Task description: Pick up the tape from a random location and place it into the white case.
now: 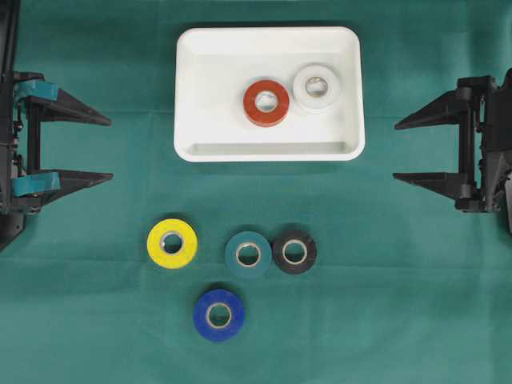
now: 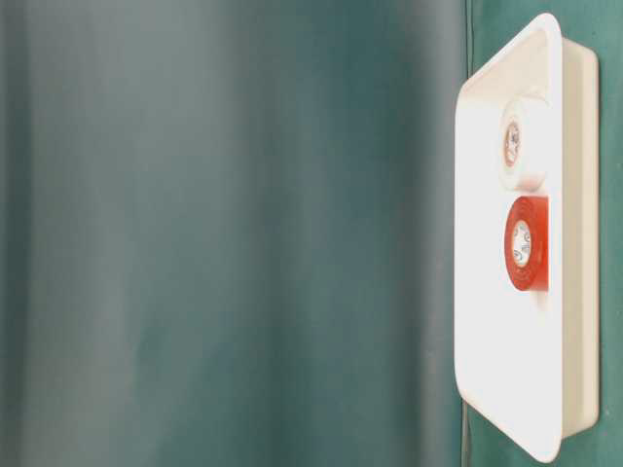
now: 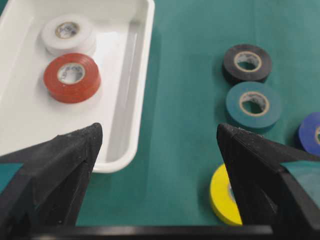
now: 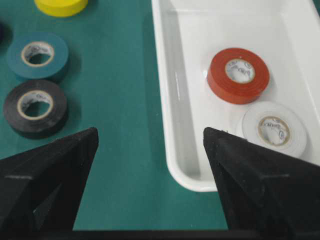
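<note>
The white case (image 1: 192, 96) lies at the back middle of the green cloth, with a red tape roll (image 1: 266, 102) and a white tape roll (image 1: 316, 86) lying flat inside it. In front of it on the cloth lie a yellow roll (image 1: 172, 242), a teal roll (image 1: 248, 254), a black roll (image 1: 294, 251) and a blue roll (image 1: 219, 314). My left gripper (image 1: 110, 150) stands open at the left edge, holding nothing. At the right edge my right gripper (image 1: 396, 150) is open and empty too. Both are well apart from every roll.
The table-level view shows the white case (image 2: 506, 389) lying flat with the red roll (image 2: 526, 243) and white roll (image 2: 523, 143) in it, beside a blurred green surface. Green cloth (image 1: 400, 304) covers the whole table.
</note>
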`<state>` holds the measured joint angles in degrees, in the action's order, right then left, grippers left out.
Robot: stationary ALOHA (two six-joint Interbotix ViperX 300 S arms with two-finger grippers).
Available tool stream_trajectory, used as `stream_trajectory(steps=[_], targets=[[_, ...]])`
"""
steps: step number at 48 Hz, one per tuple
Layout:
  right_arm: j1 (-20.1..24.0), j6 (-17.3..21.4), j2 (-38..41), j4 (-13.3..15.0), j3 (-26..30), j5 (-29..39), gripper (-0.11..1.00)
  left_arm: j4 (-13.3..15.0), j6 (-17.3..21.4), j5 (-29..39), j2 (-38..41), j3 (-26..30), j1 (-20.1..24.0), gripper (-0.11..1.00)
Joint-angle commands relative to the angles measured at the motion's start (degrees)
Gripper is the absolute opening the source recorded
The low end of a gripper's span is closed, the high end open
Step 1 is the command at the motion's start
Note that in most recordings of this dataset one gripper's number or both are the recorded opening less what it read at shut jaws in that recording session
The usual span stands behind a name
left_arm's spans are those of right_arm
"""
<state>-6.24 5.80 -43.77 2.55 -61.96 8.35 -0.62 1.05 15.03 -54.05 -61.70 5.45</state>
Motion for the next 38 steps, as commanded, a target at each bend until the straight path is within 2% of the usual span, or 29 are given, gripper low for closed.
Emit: stream_trajectory(steps=[1,24,38], targets=[[0.1,-0.1,-0.3,-0.2,0.8,-0.4,0.85,0.2,-0.1,-0.3,0.4,0.6,-0.4,0.94],[0.1,-0.1,-0.8,-0.2,0.8,-0.4,0.85,0.3,-0.2,-0.6,0.4,0.8,-8.8,0.94],[0.1,-0.1,-0.8,-0.2,0.8,-0.4,0.85,0.3,-0.3,-0.6,0.4,0.8,-11.0,0.94]])
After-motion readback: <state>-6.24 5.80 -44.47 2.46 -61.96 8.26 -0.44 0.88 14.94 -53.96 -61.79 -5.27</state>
